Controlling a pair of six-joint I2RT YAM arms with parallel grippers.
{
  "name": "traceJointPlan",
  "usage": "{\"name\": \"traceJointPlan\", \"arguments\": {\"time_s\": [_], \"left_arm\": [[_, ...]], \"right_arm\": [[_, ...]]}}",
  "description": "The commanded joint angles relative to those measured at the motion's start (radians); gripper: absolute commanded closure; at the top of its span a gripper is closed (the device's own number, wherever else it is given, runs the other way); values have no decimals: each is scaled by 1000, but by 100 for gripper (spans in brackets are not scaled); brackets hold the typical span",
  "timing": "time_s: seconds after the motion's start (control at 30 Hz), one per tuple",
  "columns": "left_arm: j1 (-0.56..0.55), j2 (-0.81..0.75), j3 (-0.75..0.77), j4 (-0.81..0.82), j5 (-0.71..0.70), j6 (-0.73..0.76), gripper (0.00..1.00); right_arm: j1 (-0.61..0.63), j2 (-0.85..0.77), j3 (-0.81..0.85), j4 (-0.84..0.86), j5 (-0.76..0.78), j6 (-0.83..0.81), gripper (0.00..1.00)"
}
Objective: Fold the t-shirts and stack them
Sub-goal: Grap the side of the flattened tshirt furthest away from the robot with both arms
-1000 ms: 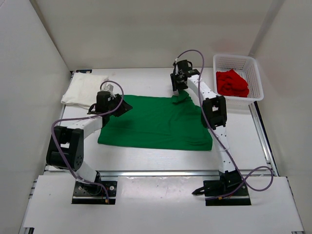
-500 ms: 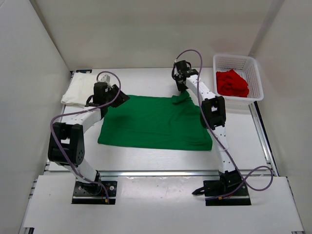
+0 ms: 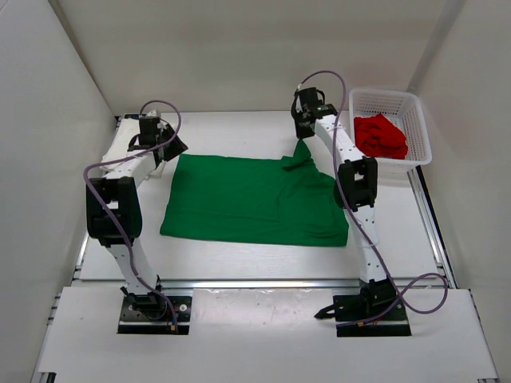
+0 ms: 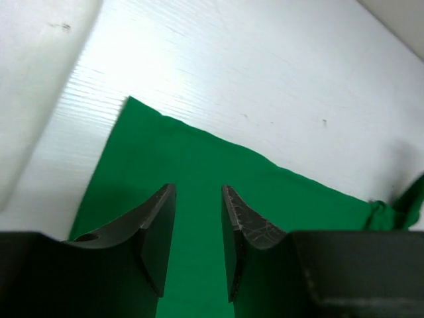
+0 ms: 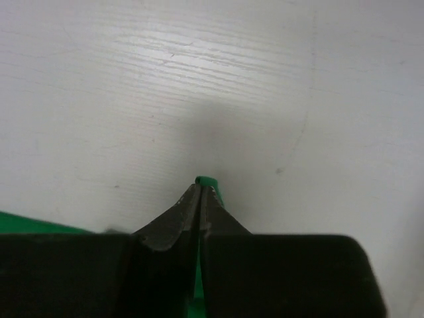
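Pinching spread green t-shirt [image 3: 247, 199] is right end effector [image 5: 200, 188]; left end effector [image 4: 197, 189] gapes.

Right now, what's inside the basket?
A crumpled red shirt fills the near part of the basket; the far part shows bare mesh. Anything under the shirt is covered.

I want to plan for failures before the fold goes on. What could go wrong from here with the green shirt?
1. The right gripper pinches only a small tip of the green shirt; the cloth may slip out if it is pulled.
2. The left gripper is open over the shirt near its far left corner and holds nothing; if only the right side moves, the shirt may drag and skew.
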Motion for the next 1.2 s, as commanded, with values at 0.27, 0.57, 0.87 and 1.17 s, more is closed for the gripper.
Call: {"name": "traceJointPlan", "arguments": {"time_s": [0.27,0.57,0.87,1.17], "left_arm": [[44,137,180,-150,-84,102,55],[-17,285,396,-266,-188,139,52],[-26,417,592,-404,-225,170,54],[-26,437,593,-409,-251,171,51]], "right_arm": [[-6,-156,38,-60,-22,43,100],[8,-194,23,-78,-46,43,100],[11,-195,25,-80,-98,40,100],[4,-189,20,-81,-121,40,100]]}}
